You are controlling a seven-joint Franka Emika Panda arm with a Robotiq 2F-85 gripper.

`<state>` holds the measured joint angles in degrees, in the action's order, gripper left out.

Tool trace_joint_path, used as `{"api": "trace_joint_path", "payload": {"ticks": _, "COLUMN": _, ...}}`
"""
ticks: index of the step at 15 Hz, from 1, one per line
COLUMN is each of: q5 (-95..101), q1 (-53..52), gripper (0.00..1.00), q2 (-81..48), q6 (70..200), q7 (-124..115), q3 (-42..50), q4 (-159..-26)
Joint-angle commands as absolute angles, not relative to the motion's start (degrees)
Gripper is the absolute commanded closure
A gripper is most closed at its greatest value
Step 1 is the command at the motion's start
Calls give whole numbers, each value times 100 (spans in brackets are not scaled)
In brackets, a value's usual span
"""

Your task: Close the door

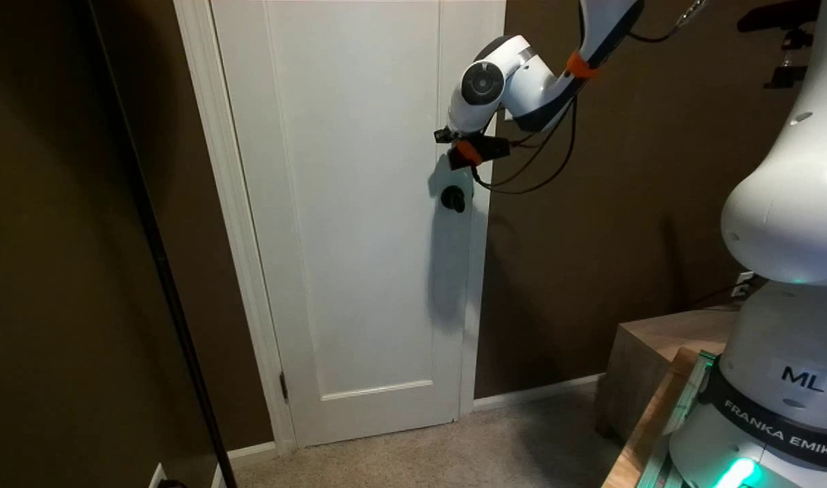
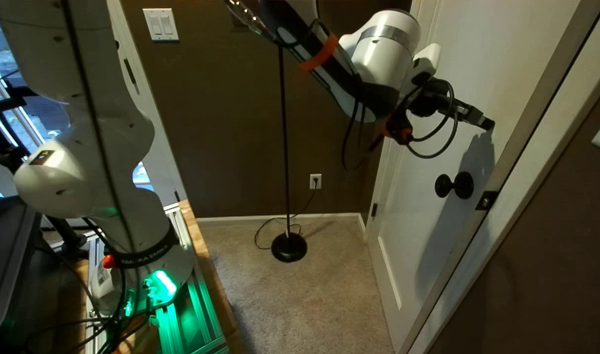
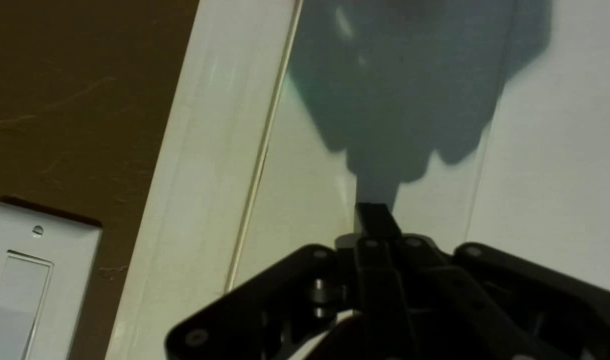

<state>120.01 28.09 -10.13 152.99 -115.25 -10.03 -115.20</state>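
The tall white door stands in line with its white frame, or nearly so. Its hinge side is away from the robot. In an exterior view, the door shows a strip with a dark latch plate along the knob side; I cannot tell whether it is latched. The dark round knob also shows there. My gripper is above the knob, near the door's free edge, fingers pointing at the door face. In the wrist view the fingertips are together and empty. Their shadow meets them, so they touch the door or nearly do.
White frame trim and a light switch are beside the door's free edge. A black floor lamp base stands on the carpet near the hinge-side wall. A wooden box stands by the robot base. Loose cables hang at the wrist.
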Motion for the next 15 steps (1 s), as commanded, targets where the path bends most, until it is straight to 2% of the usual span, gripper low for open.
{"api": "trace_joint_path", "payload": {"ticks": 1, "q5": 12637, "q1": 2920, "gripper": 100, "q2": -1509, "q6": 15514, "q7": -11940, "q3": -970, "q4": -10880}}
{"api": "trace_joint_path", "payload": {"ticks": 12, "q5": 13317, "q1": 3055, "gripper": 100, "q2": -2105, "q6": 15683, "q7": -12493, "q3": -1023, "q4": -10022}}
{"api": "trace_joint_path", "payload": {"ticks": 15, "q5": 12339, "q1": 2995, "gripper": 100, "q2": -1829, "q6": 15839, "q7": -11701, "q3": -909, "q4": -10427}}
